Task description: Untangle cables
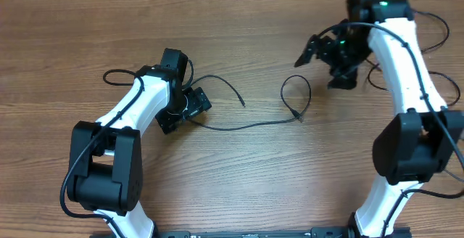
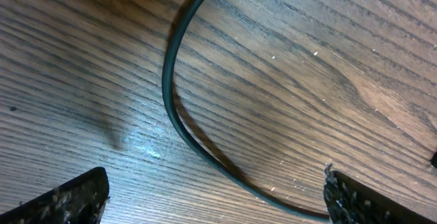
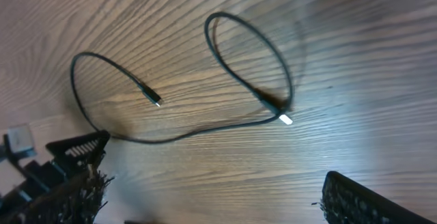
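The overhead camera looks straight down on the table [image 1: 232, 194] from well above, taking in the left arm [image 1: 134, 111] and the right arm [image 1: 400, 56]. The left wrist camera sits very close to the wood, facing down at one bend of the cable [image 2: 168, 91]. The right wrist camera hangs higher and tilted, sharing the cable's whole loop [image 3: 249, 80] with the overhead view [image 1: 254, 126].

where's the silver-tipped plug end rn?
Overhead, just right of centre: silver-tipped plug lies on the table at the foot of the cable's small loop.
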You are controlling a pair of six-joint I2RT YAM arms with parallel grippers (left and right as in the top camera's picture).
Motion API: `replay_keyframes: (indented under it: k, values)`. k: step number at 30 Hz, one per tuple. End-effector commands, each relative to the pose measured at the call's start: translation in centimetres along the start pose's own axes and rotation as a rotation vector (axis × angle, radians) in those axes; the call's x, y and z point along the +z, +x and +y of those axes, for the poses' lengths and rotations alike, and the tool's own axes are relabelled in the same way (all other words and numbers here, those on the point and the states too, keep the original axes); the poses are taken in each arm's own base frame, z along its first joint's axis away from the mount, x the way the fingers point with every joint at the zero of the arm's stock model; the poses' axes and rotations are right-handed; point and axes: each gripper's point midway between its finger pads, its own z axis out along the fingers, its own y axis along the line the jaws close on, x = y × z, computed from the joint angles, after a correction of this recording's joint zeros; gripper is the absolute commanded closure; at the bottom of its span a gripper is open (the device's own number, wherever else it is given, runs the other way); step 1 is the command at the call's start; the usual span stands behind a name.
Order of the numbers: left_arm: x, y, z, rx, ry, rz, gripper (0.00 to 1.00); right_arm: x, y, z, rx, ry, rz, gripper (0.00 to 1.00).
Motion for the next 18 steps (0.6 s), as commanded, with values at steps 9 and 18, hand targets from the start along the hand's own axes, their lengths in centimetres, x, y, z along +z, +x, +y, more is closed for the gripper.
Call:
replay_keyframes:
  k: [9, 18]
  values:
    - [0.1, -0.3, 0.2, 0.015, -0.010, -0.009, 0.01, 3.7, 1.1, 1.7, 0.183, 0.104, -0.062, 0.00]
    - [0.1, -0.3, 0.2, 0.015, -0.010, -0.009, 0.01, 8.2, 3.3, 1.0, 0.166, 0.229, -0.073, 0.00]
